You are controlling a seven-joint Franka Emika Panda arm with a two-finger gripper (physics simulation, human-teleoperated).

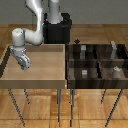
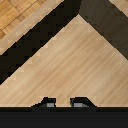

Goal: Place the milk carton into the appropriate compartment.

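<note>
Pale wooden tray (image 1: pixel 45 77): one | dark compartment box (image 1: pixel 95 62): one | milk carton (image 1: pixel 113 50): one | gripper (image 1: pixel 23 65): over tray, slightly parted, holding nothing.

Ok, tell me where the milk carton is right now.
The milk carton is on the light tray, at the exterior view's left. The pincer hovers over the light tray.

The tray (image 1: pixel 35 80) looks like pale matt wood with visible grain, the compartment box (image 1: pixel 97 82) like dark wood.
</note>
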